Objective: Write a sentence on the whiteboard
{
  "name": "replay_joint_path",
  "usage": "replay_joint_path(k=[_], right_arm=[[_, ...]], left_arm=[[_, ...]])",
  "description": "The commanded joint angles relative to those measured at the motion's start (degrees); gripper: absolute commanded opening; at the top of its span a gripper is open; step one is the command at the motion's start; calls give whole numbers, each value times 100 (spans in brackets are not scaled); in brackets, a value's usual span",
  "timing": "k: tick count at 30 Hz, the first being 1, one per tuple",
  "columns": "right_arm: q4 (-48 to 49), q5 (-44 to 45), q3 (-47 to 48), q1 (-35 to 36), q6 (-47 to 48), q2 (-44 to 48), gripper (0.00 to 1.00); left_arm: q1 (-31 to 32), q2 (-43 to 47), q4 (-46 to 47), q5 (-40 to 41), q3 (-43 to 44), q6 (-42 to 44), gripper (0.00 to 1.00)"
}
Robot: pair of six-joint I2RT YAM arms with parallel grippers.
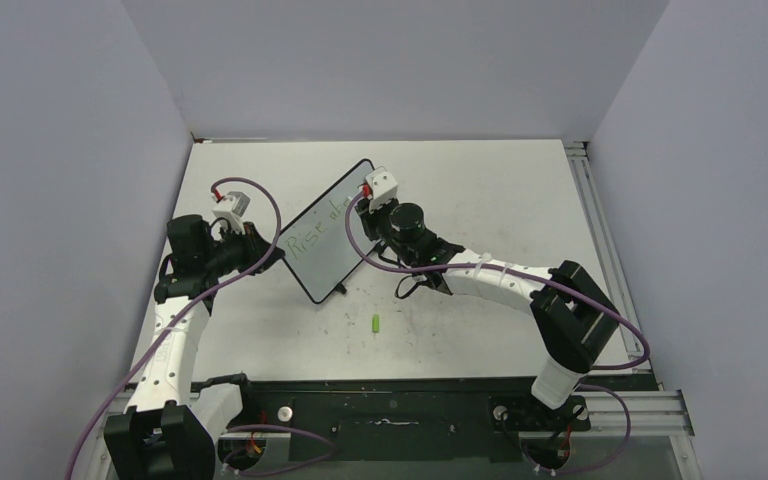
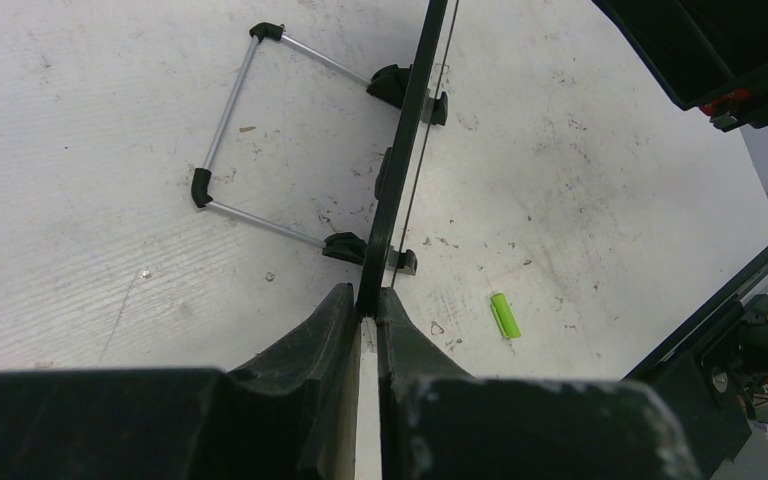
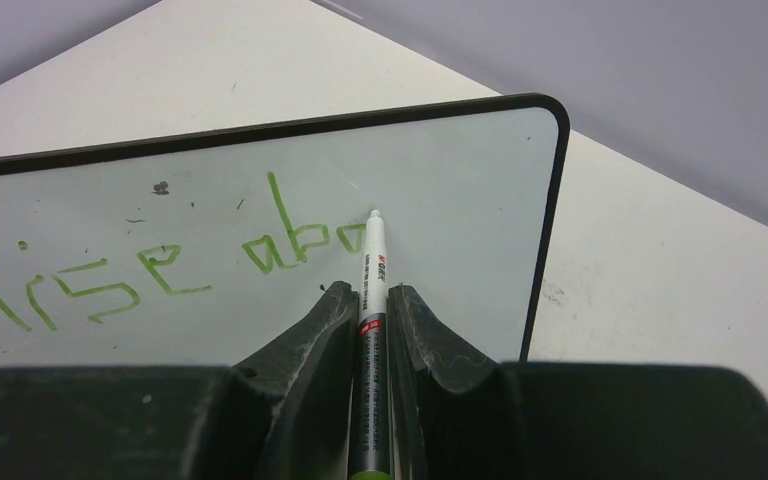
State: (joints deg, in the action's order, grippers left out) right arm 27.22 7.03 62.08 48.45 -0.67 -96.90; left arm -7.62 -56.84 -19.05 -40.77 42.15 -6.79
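The whiteboard [image 1: 328,232] stands tilted on the table, black-framed. In the right wrist view the whiteboard [image 3: 460,170] carries the green sentence [image 3: 140,270], which reads "Rise abo". My right gripper [image 3: 370,295] is shut on a white and grey marker [image 3: 372,300] whose tip is at the board, just right of the last letter. My left gripper [image 2: 368,300] is shut on the whiteboard's edge [image 2: 400,170], seen edge-on. In the top view the left gripper [image 1: 268,252] is at the board's left edge and the right gripper [image 1: 368,203] at its right part.
A green marker cap lies on the table in front of the board [image 1: 376,323], also in the left wrist view [image 2: 505,315]. The board's wire stand [image 2: 250,130] rests on the scuffed tabletop behind it. Grey walls enclose the table; a rail runs along its right side [image 1: 600,240].
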Motion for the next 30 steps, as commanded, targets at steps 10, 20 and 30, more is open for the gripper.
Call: replay_joint_path(k=[10, 20, 30], right_arm=[[398, -109, 313, 4, 22, 57, 5], [333, -54, 177, -21, 22, 30, 5], [261, 42, -49, -54, -12, 39, 5]], left_arm=[[-13, 103, 173, -104, 259, -16, 0], [-12, 112, 173, -91, 262, -16, 0], [-13, 118, 174, -97, 265, -16, 0]])
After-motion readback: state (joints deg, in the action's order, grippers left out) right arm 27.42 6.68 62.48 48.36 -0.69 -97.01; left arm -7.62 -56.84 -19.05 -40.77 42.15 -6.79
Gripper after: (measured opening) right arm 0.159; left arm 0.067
